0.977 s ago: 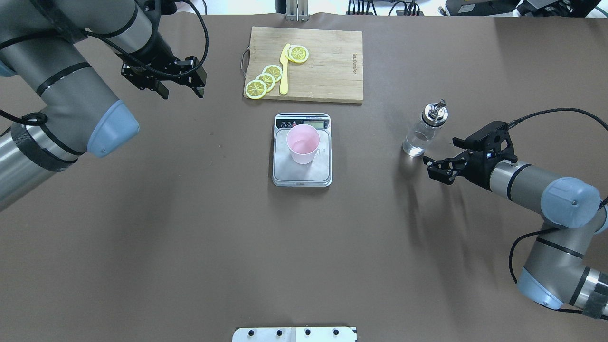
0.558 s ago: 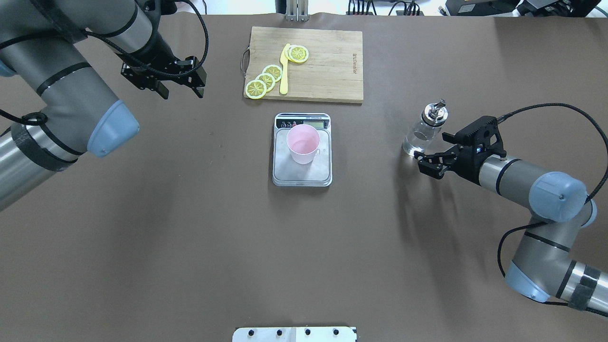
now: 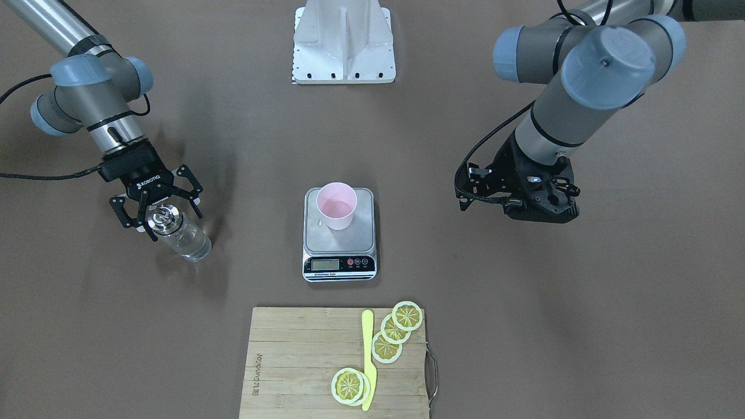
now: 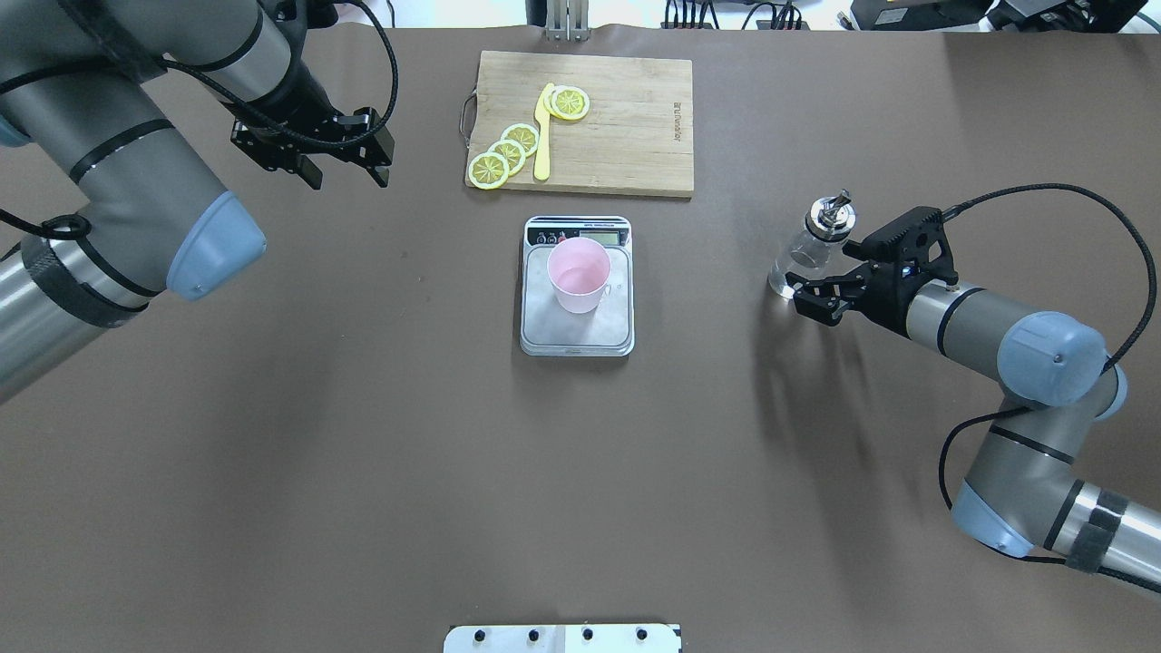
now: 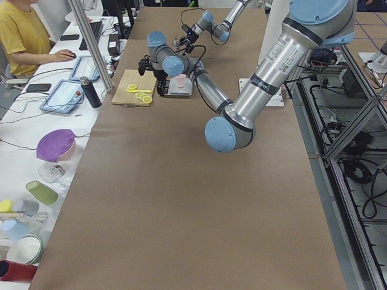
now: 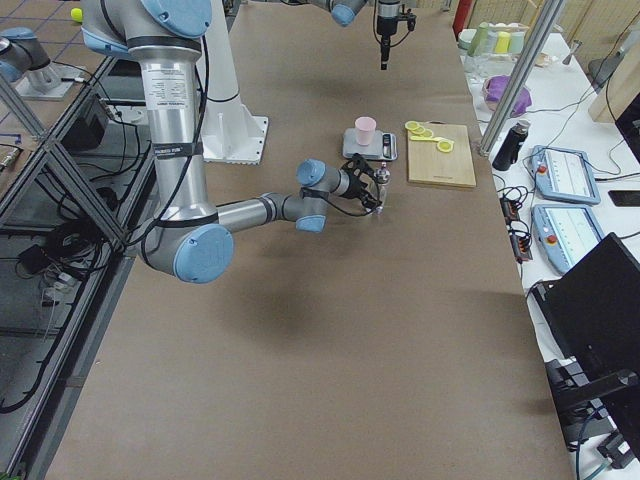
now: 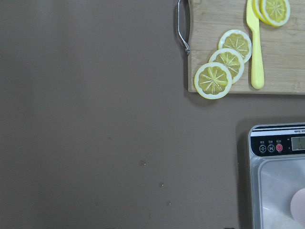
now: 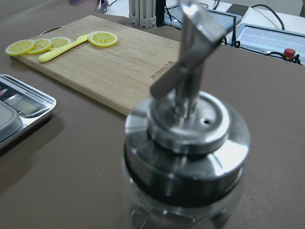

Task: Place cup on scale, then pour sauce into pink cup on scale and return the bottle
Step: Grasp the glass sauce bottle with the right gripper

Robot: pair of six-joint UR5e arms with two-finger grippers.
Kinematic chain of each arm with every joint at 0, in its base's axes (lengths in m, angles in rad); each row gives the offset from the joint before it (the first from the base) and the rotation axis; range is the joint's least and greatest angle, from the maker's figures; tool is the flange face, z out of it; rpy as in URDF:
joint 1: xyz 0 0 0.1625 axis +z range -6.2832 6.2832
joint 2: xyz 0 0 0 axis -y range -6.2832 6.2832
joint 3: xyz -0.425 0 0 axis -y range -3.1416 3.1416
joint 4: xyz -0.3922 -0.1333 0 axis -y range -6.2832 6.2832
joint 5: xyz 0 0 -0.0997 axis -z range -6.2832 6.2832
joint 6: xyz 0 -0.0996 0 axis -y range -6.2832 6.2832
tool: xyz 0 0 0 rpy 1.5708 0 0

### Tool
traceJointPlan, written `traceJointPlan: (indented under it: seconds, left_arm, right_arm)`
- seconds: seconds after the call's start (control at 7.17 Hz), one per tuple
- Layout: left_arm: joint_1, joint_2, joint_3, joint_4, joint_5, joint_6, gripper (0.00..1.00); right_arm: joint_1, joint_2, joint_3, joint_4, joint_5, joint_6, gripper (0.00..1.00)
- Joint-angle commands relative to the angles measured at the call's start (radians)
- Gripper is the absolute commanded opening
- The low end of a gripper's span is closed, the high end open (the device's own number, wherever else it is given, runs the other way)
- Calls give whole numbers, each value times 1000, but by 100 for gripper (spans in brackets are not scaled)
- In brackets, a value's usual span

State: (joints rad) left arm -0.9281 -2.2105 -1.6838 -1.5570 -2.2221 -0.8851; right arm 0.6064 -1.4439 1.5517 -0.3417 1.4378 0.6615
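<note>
The pink cup (image 4: 578, 272) stands upright on the scale (image 4: 577, 334), also in the front-facing view, cup (image 3: 336, 205) on scale (image 3: 339, 265). The clear glass bottle (image 4: 810, 251) with a metal spout cap stands on the table to the right, clear sauce (image 4: 791, 277) low inside. My right gripper (image 4: 805, 296) is open right at the bottle, its jaws spread to either side of the cap in the front-facing view (image 3: 158, 222). The bottle fills the right wrist view (image 8: 186, 157). My left gripper (image 4: 347, 175) is open and empty, high at the far left.
A bamboo cutting board (image 4: 626, 127) with lemon slices (image 4: 505, 154) and a yellow knife (image 4: 542, 136) lies behind the scale. The left wrist view shows the board's corner (image 7: 214, 28) and the scale's edge (image 7: 276, 171). A white base plate (image 4: 562, 638) sits at the near edge.
My right gripper has moved level toward the bottle and is now right at it, still open. The left arm, cup and scale have not moved.
</note>
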Motion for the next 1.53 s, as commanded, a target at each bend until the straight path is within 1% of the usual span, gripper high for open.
traceJointPlan:
  seconds: [0.0, 0.14, 0.42, 0.7, 0.98, 1.26, 1.4]
  left_arm:
    - [0, 0, 1, 0, -1, 0, 81]
    - [0, 0, 1, 0, 1, 0, 81]
    - [0, 0, 1, 0, 1, 0, 81]
    - [0, 0, 0, 0, 1, 0, 81]
    - [0, 0, 1, 0, 1, 0, 81]
    - [0, 0, 1, 0, 1, 0, 81]
    - [0, 0, 1, 0, 1, 0, 81]
  right_arm:
    - [1, 16, -27, 6, -2, 1, 92]
    - [3, 16, -25, 9, -1, 3, 92]
    - [6, 16, -28, 87, -1, 1, 92]
    - [6, 14, -33, 104, -8, 4, 93]
    - [6, 11, -51, 128, -11, 4, 93]
    - [1, 19, -111, 160, -37, 9, 93]
    - [1, 40, -113, 159, -40, 7, 93]
